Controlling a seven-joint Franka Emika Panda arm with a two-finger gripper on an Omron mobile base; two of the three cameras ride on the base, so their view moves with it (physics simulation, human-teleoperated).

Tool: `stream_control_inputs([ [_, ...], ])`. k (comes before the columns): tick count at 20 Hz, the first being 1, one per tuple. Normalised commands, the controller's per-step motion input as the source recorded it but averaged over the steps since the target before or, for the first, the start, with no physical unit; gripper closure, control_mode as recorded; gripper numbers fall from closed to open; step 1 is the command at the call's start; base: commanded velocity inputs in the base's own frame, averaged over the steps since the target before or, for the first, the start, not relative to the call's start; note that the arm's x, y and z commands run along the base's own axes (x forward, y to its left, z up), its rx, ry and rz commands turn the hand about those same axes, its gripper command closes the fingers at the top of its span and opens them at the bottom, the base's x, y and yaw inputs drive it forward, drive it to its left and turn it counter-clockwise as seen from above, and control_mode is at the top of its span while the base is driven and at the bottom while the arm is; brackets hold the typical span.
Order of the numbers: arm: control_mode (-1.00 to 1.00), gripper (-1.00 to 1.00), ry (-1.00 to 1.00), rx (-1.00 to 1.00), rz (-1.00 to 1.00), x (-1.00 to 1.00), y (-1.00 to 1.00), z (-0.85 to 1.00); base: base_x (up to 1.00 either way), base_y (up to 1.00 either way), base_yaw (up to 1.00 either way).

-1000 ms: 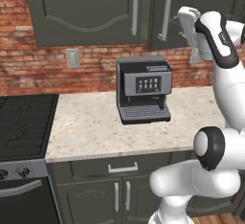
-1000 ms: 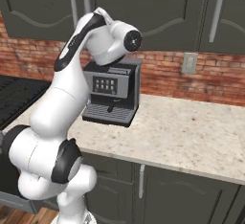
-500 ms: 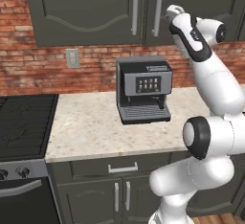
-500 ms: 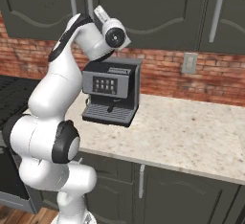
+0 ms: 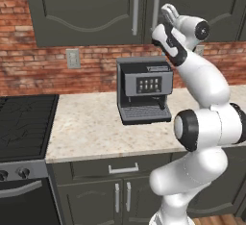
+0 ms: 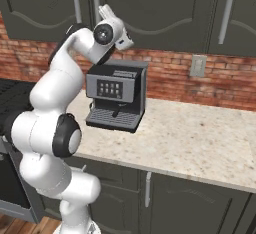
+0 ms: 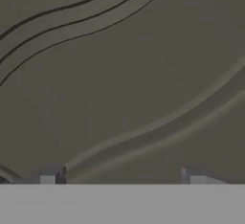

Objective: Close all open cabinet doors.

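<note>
The end effector (image 7: 122, 177), fingers apart, sits close against the cabinet door (image 7: 124, 74) directly ahead.

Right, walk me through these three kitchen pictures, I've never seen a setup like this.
The white jointed thing is a robot arm on a base that can drive, in a computer-rendered kitchen. Two pictures come from cameras on the base, behind the arm to its left and right. The third comes from a camera on the hand, looking along its fingers.

On the speckled counter stands a dark coffee machine, with a black stove beside it. Above hang dark wall cabinet doors with silver bar handles; from these angles they look shut.

The hand is raised against a cabinet door, whose curved moulding the hand camera sees very close. It holds nothing; its fingers stand apart.
</note>
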Motion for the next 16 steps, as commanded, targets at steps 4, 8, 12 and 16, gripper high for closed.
stream_control_inputs([
  [4, -1.0, -1.0, 0.13, 0.0, -0.21, 0.37, -0.27, -0.01, 0.0, 0.0, 0.0],
  [8, -1.0, -1.0, 0.11, 0.0, -0.2, 0.32, -0.28, 0.0, 0.0, 0.0, 0.0],
  [12, -1.0, -1.0, 0.06, 0.0, -0.2, 0.14, -0.37, 0.0, 0.0, 0.0, 0.0],
  [16, -1.0, -1.0, 0.01, 0.0, -0.23, 0.06, -0.49, 0.0, 0.0, 0.0, 0.0],
])
